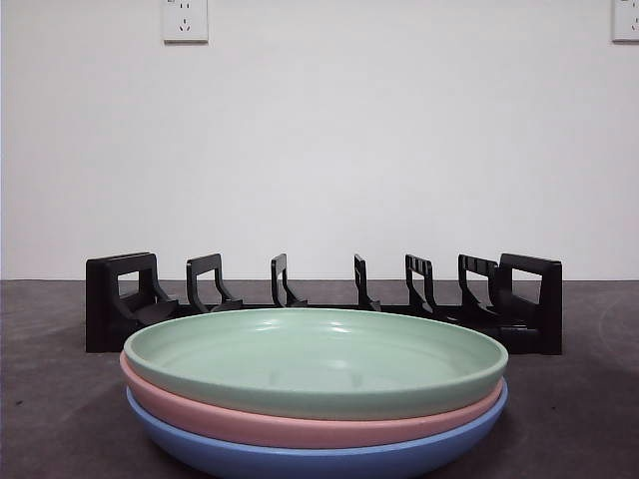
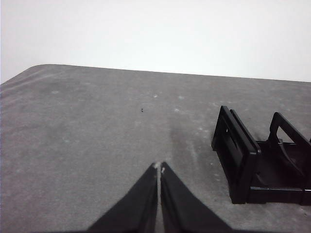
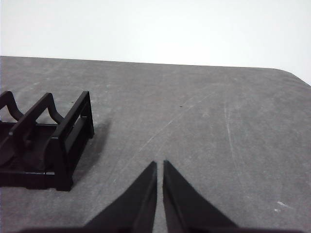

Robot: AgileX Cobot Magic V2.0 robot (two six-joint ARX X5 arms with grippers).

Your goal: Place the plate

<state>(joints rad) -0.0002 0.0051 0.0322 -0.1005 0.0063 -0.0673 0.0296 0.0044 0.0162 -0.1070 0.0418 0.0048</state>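
A stack of three plates sits near the front in the front view: a green plate [image 1: 318,359] on top, a pink plate [image 1: 300,424] under it, a blue plate [image 1: 319,457] at the bottom. Behind them stands a black slotted dish rack [image 1: 324,304], empty. The rack's end shows in the left wrist view [image 2: 243,160] and in the right wrist view [image 3: 53,150]. My left gripper [image 2: 159,167] is shut and empty over bare table beside one rack end. My right gripper [image 3: 159,164] is shut and empty beside the other end. Neither arm shows in the front view.
The grey table [image 1: 60,399] runs back to a white wall. Two wall sockets [image 1: 185,20] sit high on the wall. The table's rounded corners show in both wrist views.
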